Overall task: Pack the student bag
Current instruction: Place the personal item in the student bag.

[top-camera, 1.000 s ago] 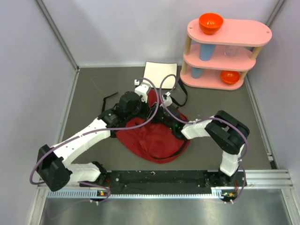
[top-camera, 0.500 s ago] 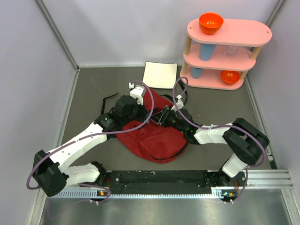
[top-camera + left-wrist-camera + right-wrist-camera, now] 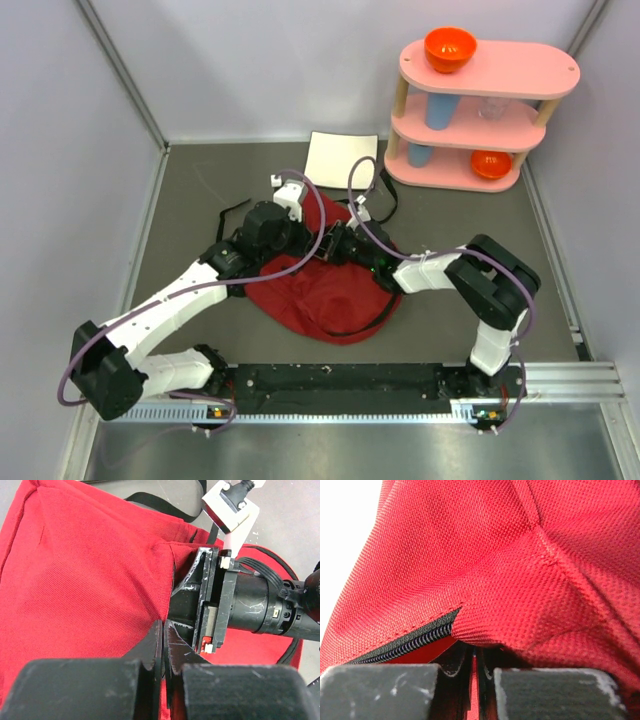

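Bag [image 3: 325, 300] sits flat and rumpled in the middle of the grey table [image 3: 190, 190], its rounded bottom toward the near edge where both arm bases are bolted. Both arms reach in over it and meet above its far half, nose to nose. Left gripper [image 3: 163, 630] is clenched, fingers pressed together with a fold of the bag's red cloth running right into the tips. Just beyond those tips, the left wrist view catches the right gripper [image 3: 175, 592], pointed back at the same fold, so the two are almost touching. From the right wrist view, that gripper is pinched tight too, with a thin sliver of red cloth caught between its fingers. The black zipper [image 3: 405, 642] runs off to the left just above them, slightly parted with red lining showing underneath. A black strap [image 3: 236, 208] trails off the bag toward the left edge, lying loose on the table. Farther back, a white sheet [image 3: 342, 158] lies flat against the far edge, right beside the bag's far end. In the far right corner stands a pink shelf [image 3: 505, 125] with three tiers, an orange bowl [image 3: 449, 48] on its top tier.
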Controlling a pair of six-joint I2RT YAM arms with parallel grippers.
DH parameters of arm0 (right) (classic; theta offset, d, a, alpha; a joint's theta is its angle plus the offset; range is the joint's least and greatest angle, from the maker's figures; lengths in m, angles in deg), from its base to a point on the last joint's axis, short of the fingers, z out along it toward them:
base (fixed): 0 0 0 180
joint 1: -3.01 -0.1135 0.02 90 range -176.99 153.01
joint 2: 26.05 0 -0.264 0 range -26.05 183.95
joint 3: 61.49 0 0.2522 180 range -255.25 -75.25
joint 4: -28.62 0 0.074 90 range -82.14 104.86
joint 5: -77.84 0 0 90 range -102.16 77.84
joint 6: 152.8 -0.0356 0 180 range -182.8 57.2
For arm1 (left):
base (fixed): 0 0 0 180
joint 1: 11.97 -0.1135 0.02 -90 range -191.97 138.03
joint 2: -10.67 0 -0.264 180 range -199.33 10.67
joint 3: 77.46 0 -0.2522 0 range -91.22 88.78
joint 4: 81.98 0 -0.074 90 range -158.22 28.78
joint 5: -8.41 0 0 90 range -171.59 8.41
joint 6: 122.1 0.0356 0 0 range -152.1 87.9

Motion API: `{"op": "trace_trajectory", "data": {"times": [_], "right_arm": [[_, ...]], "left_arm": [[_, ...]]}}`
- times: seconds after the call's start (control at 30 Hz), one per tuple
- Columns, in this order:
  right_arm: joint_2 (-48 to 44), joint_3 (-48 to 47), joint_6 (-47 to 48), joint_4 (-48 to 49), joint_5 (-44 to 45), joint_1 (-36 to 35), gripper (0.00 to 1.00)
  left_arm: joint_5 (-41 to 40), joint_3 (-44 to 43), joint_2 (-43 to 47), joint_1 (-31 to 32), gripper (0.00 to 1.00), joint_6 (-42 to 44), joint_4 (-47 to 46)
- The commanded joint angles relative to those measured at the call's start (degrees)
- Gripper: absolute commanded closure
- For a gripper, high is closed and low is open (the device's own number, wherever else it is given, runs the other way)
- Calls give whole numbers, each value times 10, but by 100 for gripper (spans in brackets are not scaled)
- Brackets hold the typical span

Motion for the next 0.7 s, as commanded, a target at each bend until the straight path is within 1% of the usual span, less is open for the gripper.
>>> {"op": "trace_trajectory", "data": {"times": [0.0,0.07,0.1,0.17,0.2,0.23,0.3,0.33,0.37,0.4,0.43,0.5,0.53,0.57,0.6,0.63,0.67], "right_arm": [[13,-46,7,35,-30,-5,96],[-2,-25,14,34,-21,-4,90],[-28,-12,16,28,-8,-3,81],[-67,37,33,3,34,-4,73],[-109,54,36,-20,52,-3,70],[-138,87,47,-38,92,-3,68],[-190,112,57,-123,138,0,63],[-242,123,63,-156,180,1,62],[-263,126,71,-225,195,3,62],[-288,126,80,-256,224,6,61],[-324,128,90,-280,234,7,60],[-358,129,117,-312,251,9,57],[-381,124,123,-323,255,10,56],[-388,119,130,-333,258,13,50],[-391,112,143,-353,246,18,47],[-389,91,151,-358,226,39,45],[-375,77,157,-362,197,52,41]], "left_arm": [[22,-4,9,3,100,-3,-33],[23,-3,5,3,100,-5,-28],[20,0,3,2,100,-7,-25],[8,6,1,3,99,-16,-14],[3,9,2,3,94,-21,-10],[-3,12,10,3,83,-27,-8],[-7,26,22,2,69,-32,-8],[-11,32,38,2,60,-37,-2],[-14,34,48,2,55,-38,0],[-18,37,71,2,52,-41,3],[-21,39,84,2,36,-48,7],[-23,41,121,2,27,-50,16],[-26,42,132,1,25,-57,19],[-35,43,142,1,22,-62,33],[-41,46,162,1,22,-70,42],[-52,54,172,2,21,-87,50],[-64,63,182,2,20,-98,58]]}}
